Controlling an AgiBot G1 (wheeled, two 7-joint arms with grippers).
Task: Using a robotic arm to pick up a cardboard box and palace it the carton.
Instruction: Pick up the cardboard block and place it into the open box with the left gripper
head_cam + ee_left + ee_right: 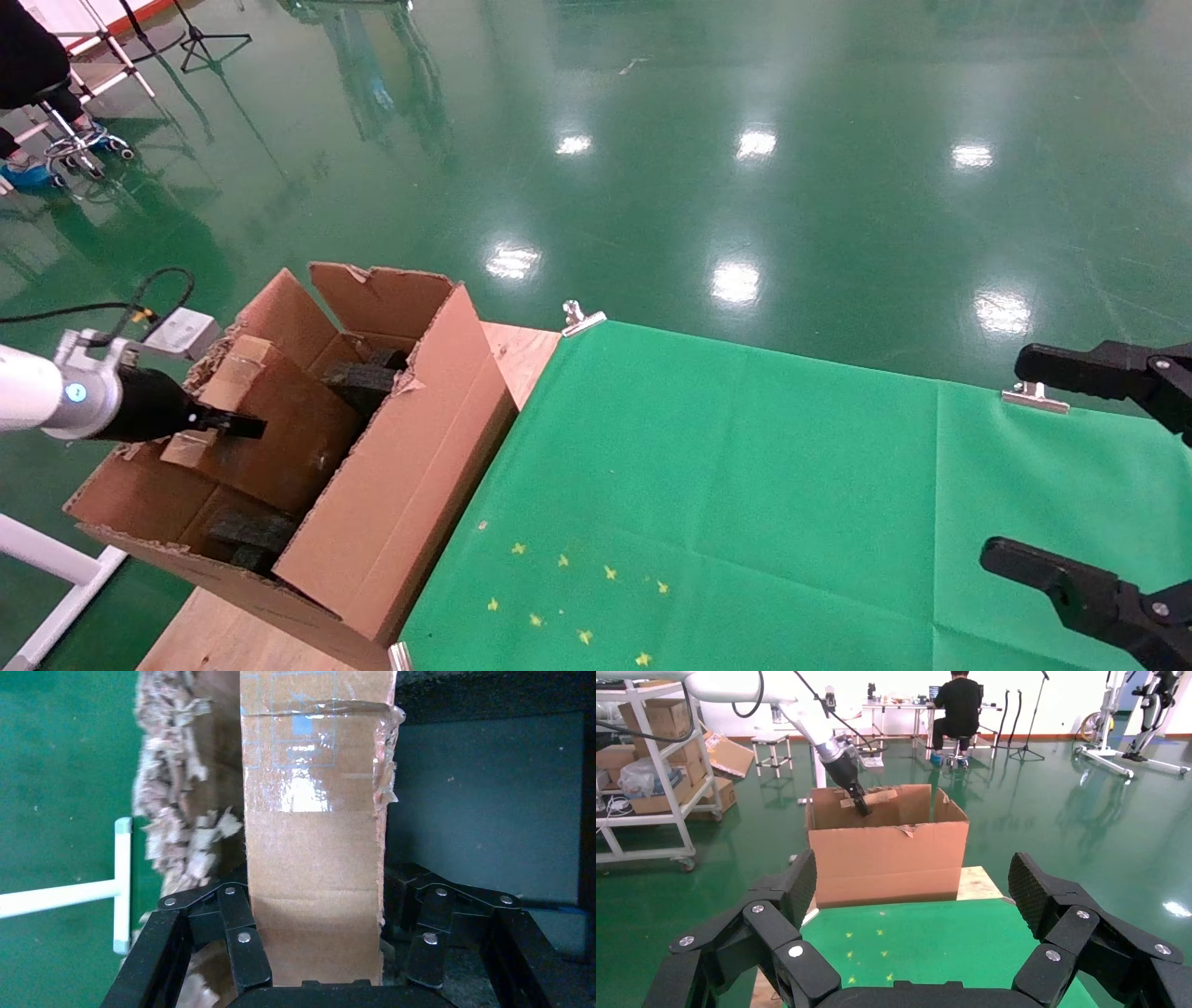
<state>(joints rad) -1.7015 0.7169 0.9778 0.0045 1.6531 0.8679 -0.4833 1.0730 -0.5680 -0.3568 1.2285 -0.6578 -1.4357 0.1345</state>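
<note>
Indoors, on a glossy green floor, the left gripper is clamping the cardboard box inside the carton, which is sitting at the wooden tabletop's left edge. Across the green cloth, the right gripper is hovering with jaws apart.

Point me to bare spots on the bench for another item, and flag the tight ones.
Most of the green cloth is bare, from the carton across to the idle, open right hand. Small yellow star marks sit near its front edge. Tight: inside the carton, where the left hand grips the cardboard box among black foam pieces.
</note>
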